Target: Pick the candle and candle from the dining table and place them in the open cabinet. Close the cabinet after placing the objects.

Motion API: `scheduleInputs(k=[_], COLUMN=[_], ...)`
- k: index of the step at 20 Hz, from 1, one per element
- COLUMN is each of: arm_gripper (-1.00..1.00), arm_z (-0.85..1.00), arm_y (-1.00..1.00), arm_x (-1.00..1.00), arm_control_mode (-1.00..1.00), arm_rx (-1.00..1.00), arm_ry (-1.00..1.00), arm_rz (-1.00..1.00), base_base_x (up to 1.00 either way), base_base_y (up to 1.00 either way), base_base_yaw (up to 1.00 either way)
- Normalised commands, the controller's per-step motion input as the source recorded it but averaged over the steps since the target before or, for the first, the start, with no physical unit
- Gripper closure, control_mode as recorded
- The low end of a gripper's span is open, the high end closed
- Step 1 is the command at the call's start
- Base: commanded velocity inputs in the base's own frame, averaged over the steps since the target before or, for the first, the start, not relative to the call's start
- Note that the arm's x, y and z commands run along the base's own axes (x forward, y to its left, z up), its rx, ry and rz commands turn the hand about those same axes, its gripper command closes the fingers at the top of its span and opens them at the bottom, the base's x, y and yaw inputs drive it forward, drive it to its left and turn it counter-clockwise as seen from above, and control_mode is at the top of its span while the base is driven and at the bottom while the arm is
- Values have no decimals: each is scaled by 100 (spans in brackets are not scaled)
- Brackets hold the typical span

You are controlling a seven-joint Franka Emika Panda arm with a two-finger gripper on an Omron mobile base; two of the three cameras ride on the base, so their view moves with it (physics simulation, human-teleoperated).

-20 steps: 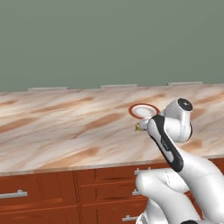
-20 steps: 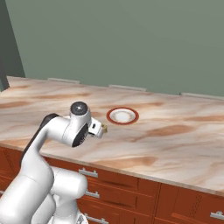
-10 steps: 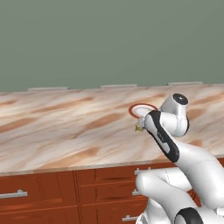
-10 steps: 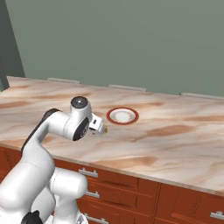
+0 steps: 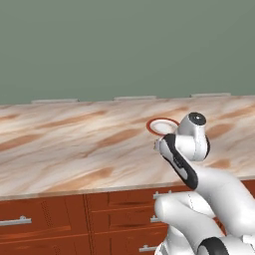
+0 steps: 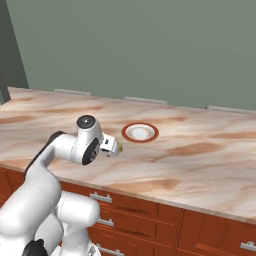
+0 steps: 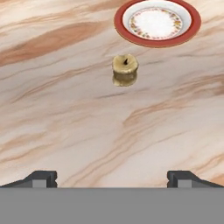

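Hand view: squat tan-yellow candle (image 7: 125, 66) seen on marble dining table (image 7: 65, 113), red-rimmed plate (image 7: 157, 21) at 1 o'clock just beyond. Gripper (image 7: 112, 177) spread wide, empty. Risk: stub (tiny, smooth) tipped or nudged plateward if descent off-centre.

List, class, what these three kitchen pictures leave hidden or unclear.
- Left base view: the arm covers the candle and part of the plate.
- Right base view: candle too small for detail.
- Hand view: tool tips cut off by the bottom band; plate rim clipped at the top.
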Motion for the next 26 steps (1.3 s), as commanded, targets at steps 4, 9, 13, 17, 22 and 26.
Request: scheduleInputs(k=[4,9,13,17,22,26], arm_gripper=[-100,-100,-100,-100,-100,-100], arm_z=[-2,-4,-10,-5,0,-5], arm_y=[0,0,0,-1,-4,-8], arm_x=[17,29,19,4,8,25], arm_control_mode=[-100,-100,-100,-100,-100,-100], arm_rx=[-1,-1,-4,-5,-4,-1], arm_ry=[-4,-1,0,0,0,0], arm_rz=[6,5,3,0,0,0], base_base_x=[0,0,0,0,0,0], base_base_y=[0,0,0,0,0,0], base_base_yaw=[0,0,0,0,0,0])
